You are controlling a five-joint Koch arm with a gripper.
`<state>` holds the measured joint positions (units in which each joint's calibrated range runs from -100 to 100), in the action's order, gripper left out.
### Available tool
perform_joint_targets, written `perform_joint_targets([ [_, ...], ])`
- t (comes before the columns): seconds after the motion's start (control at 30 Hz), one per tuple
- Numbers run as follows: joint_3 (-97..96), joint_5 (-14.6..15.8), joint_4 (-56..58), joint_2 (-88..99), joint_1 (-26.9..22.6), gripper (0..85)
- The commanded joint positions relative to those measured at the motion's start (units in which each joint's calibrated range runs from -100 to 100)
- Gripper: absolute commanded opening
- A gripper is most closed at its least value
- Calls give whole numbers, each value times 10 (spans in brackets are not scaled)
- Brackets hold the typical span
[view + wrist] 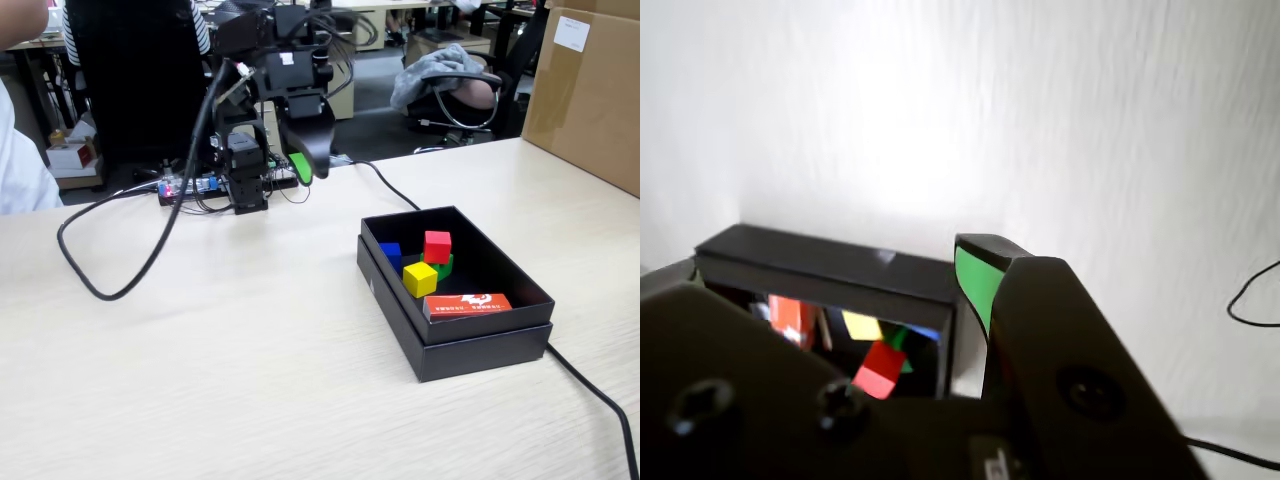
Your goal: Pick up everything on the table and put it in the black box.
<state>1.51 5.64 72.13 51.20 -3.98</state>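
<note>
**A:** What's the desk sitting in? Looks like an office.

**B:** Yeah, the pale beige wood-grain table [200, 370] is stretching across the fixed view, with office chairs behind it, a big brown cardboard carton [590, 90] standing at the right edge and a black cable [120, 270] looping over the left side.

**A:** Any writing readable?

**B:** Nope. The orange-red packet [468, 304] is showing white print, but it's too small to read. Same for the white label on the carton.

**A:** And the gripper?

**B:** The gripper [305, 165] is hanging above the table near the arm's base, well apart from the black box [480, 345], gripping nothing. In the wrist view its jaws are spreading apart, with the box showing between them.

**A:** Cubes?

**B:** All sitting inside the box: blue cube [391, 254], yellow cube [420, 279], and the red cube [437, 246] resting on the green cube [445, 268].
</note>
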Motion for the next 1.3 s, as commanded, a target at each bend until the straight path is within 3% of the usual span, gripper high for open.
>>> perform_joint_targets([
  [0.0,-40,-12,-32,129,21,504],
  [0.63,-419,-25,-234,465,39,523],
  [0.83,-514,-31,-286,485,42,543],
  [1.1,-671,-36,-456,488,43,543],
  [1.27,-797,-63,-621,488,51,541],
])
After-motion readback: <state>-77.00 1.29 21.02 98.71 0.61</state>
